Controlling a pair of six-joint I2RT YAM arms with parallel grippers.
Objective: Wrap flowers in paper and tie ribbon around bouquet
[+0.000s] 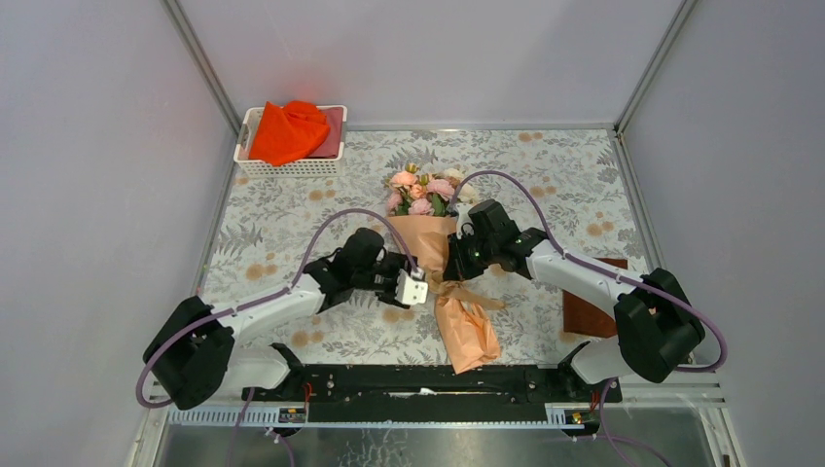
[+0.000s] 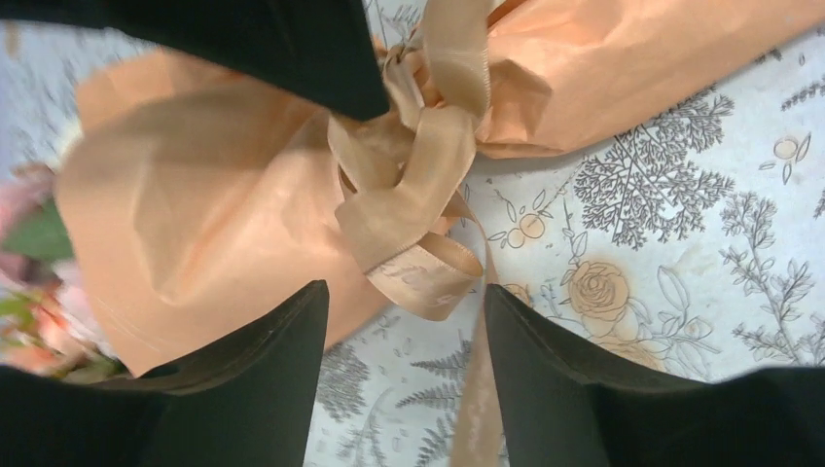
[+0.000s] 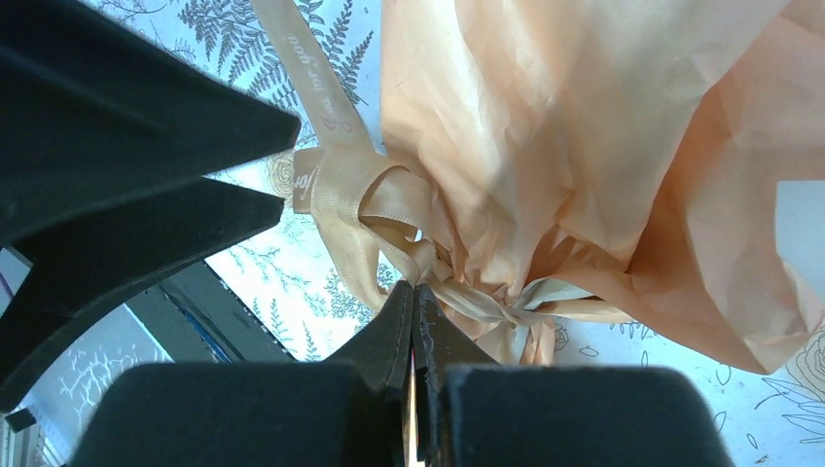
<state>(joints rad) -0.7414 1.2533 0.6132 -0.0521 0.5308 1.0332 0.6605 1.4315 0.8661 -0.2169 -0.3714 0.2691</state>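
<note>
The bouquet [image 1: 440, 255] lay on the leaf-patterned counter [image 1: 292, 219] between the two arms. Its flowers [image 1: 420, 190] pointed to the far side, and the peach paper [image 1: 467, 336] tail reached toward the arm bases. The tan ribbon [image 2: 413, 209] was knotted round the cone's pinched waist, with a loop beside the knot. The left jaws stood open, one on each side of that loop, gripping nothing. The right jaws were closed, tips together right at the knot; whether they pinched a strand could not be told. A white basket [image 1: 288, 167] holding orange cloth [image 1: 287, 131] sat at the far left corner.
</note>
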